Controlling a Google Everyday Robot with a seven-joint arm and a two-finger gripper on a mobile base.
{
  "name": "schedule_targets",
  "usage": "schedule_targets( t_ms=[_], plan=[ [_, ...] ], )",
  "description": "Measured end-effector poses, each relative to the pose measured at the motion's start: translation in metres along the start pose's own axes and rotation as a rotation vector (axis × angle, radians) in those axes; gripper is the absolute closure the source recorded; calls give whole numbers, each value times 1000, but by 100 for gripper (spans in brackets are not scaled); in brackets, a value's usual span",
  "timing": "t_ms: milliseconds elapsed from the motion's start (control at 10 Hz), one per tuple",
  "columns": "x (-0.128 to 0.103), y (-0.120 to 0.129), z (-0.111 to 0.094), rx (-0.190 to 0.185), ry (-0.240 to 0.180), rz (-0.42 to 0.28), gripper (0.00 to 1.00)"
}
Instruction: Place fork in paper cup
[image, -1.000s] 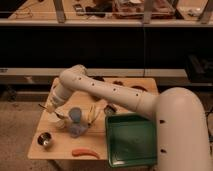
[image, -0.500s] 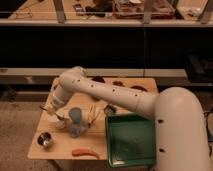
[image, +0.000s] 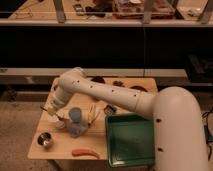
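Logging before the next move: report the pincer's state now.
Pincer: shut, low over the left side of the table, beside the blue-grey cup; whether it holds anything cannot be told.

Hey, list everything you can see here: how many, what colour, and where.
table: one, light wood, centre
fork: one, dark, thin, in the gripper
paper cup: one, white, under the gripper
blue-grey cup: one, beside the paper cup
banana: one, yellow, left of the tray
bowl: one, shiny metal, front left corner
orange stick: one, front edge
tray: one, green, front right
dark items: three, back edge
arm: one, white, over the table
gripper: one, white, shut on the fork above the paper cup
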Motion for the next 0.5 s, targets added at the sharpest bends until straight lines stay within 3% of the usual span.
schedule_targets(
  t_ms=[500],
  plan=[
    [3,11,5,-13,-11,2,100]
  ],
)
